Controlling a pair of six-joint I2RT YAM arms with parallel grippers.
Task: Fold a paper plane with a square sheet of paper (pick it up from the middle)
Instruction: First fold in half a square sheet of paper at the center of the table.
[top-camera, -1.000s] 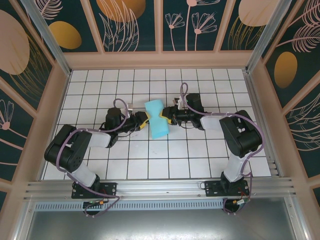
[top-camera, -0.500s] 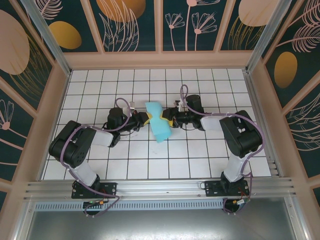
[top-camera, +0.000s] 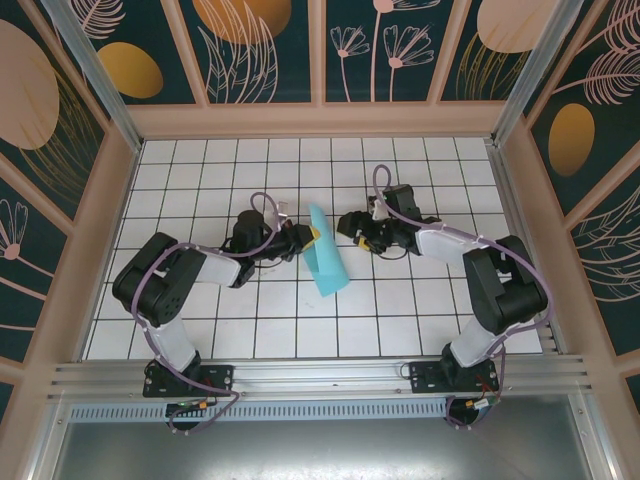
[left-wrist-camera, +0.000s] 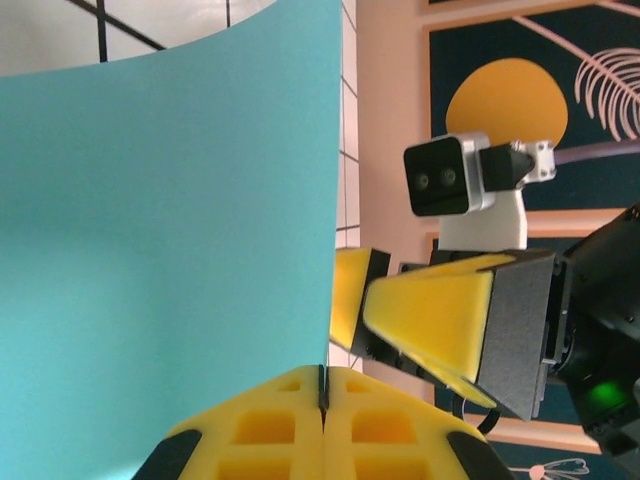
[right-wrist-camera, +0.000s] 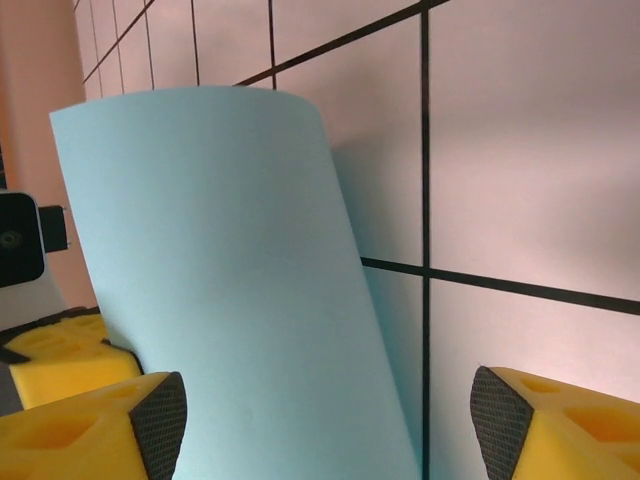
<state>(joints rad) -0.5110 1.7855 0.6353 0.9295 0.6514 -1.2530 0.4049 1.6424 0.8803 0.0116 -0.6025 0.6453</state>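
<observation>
Pinching the loosely doubled paper (top-camera: 326, 265) in the shut left gripper (top-camera: 303, 238), far from the table (top-camera: 400, 330) edges, likely for creasing. Parks the right gripper (top-camera: 352, 226) wide open, empty, just beside.

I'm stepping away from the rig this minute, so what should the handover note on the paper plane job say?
Grippers: the left gripper is shut on one edge of the turquoise paper. The right gripper is open on the paper's other side, apart from it and gripping nothing.
Things: the paper is bent double over the table in a loose, rounded fold.
Done: the sheet is picked up and in the left grip alone.
Left: no pointed dart shape or centre crease shows yet, so the nose and wing folds probably remain.
</observation>
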